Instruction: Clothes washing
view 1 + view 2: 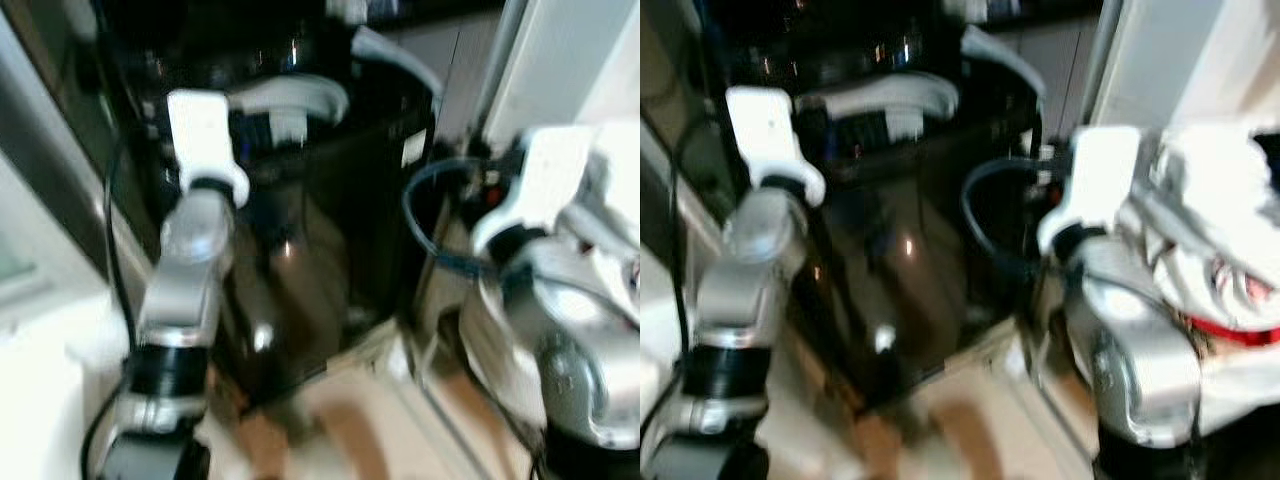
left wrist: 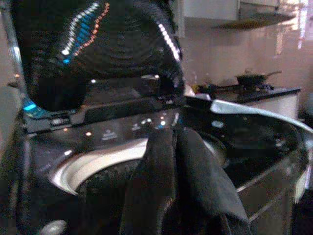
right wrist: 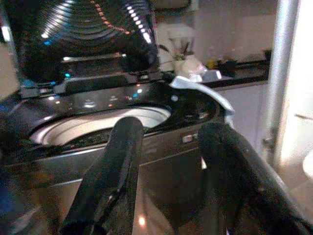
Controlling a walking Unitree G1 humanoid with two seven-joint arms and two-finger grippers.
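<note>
A black top-loading washing machine (image 1: pixel 310 250) stands before me with its lid (image 2: pixel 98 49) raised. Its pale drum rim (image 3: pixel 98 122) rings a dark opening. My left gripper (image 2: pixel 173 139) hangs just above the near side of the rim, fingers pressed together with nothing seen between them. My right gripper (image 3: pixel 171 129) hovers in front of the machine's front edge, fingers (image 3: pixel 122 147) spread wide and empty. A bundle of white cloth (image 1: pixel 1220 200) with a red band rests against my right arm (image 1: pixel 1130 340). A pale blue strip (image 3: pixel 200 90) lies on the machine's top right edge.
A white door frame (image 3: pixel 288 73) stands close on the right of the machine. A dark cable (image 1: pixel 420 220) loops beside my right gripper. A counter with a pan (image 2: pixel 254 78) is behind. Tan floor (image 1: pixel 340 420) shows below. The eye views are blurred.
</note>
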